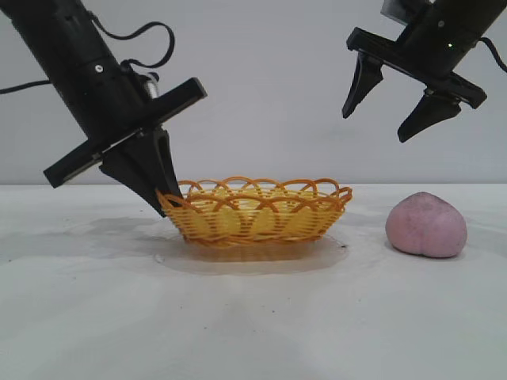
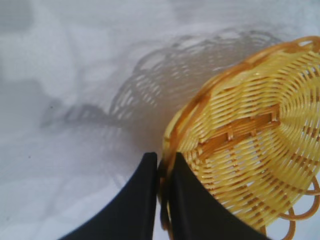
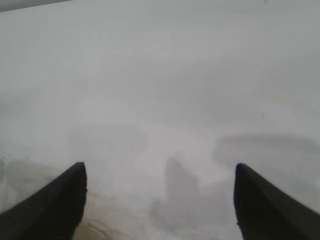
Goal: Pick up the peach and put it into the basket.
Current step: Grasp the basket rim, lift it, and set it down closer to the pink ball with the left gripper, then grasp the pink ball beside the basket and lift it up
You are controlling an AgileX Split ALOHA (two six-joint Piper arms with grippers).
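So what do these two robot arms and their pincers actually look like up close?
Both arms are matte black. Each ends in a flat black crossbar carrying two tapered, pointed black fingers. The left pincer has black cables looping behind its arm and a small pale screw on the housing. The right pincer shows a tiny green light on its body and a black cable at the edge.

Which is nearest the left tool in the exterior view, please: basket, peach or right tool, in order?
1. Basket: its rim sits between the left tool's fingers.
2. Right tool: raised, open, on the right side.
3. Peach: on the table, far right.
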